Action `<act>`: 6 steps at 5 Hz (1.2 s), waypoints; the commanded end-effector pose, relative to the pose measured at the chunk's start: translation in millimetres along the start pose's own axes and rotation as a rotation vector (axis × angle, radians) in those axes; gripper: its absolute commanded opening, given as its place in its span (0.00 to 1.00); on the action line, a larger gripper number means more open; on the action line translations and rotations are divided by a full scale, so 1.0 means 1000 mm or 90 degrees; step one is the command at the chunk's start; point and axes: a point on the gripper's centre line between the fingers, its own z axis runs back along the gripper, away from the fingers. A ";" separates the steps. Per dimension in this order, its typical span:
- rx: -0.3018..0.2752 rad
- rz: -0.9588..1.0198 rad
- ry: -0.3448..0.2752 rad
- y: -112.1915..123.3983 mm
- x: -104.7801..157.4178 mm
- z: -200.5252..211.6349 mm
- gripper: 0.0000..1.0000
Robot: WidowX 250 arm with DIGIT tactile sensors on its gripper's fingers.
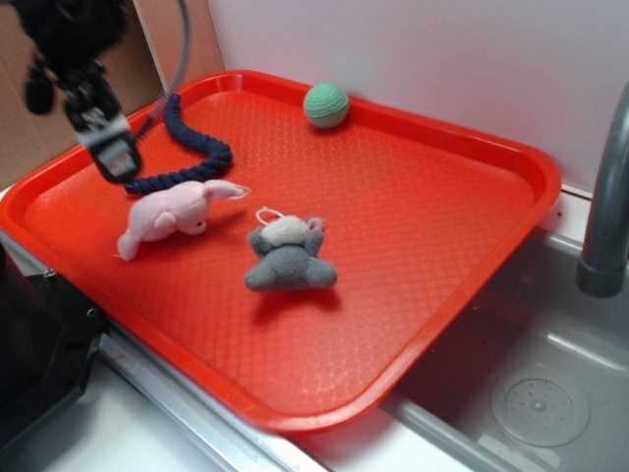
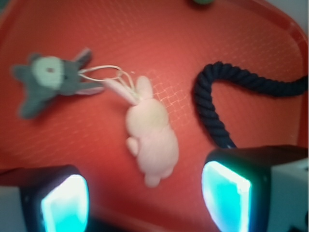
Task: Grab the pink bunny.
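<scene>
The pink bunny (image 1: 169,218) lies on its side on the red tray (image 1: 413,226), at the tray's left part, ears pointing right with a thin white loop. In the wrist view the bunny (image 2: 150,135) lies just ahead of my open jaws, ears pointing away. My gripper (image 1: 116,157) hangs above the tray, up and left of the bunny, not touching it. In the wrist view the gripper (image 2: 145,203) is open and empty, the two fingers (image 2: 227,195) lit cyan on either side of the bunny's lower end.
A grey plush toy (image 1: 288,256) with a whitish face lies right of the bunny, but left of it in the wrist view (image 2: 48,79). A dark blue rope (image 1: 192,147) curls behind the bunny (image 2: 217,101). A green ball (image 1: 326,104) sits at the tray's far edge. A sink and faucet (image 1: 604,197) lie right.
</scene>
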 end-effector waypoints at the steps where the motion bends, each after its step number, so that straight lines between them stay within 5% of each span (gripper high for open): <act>1: 0.044 -0.001 0.048 0.011 0.009 -0.052 1.00; 2: 0.036 -0.012 0.078 0.005 0.008 -0.069 1.00; 3: 0.032 -0.014 0.078 0.006 0.007 -0.071 0.00; 6: 0.014 0.121 0.121 0.009 0.023 -0.022 0.00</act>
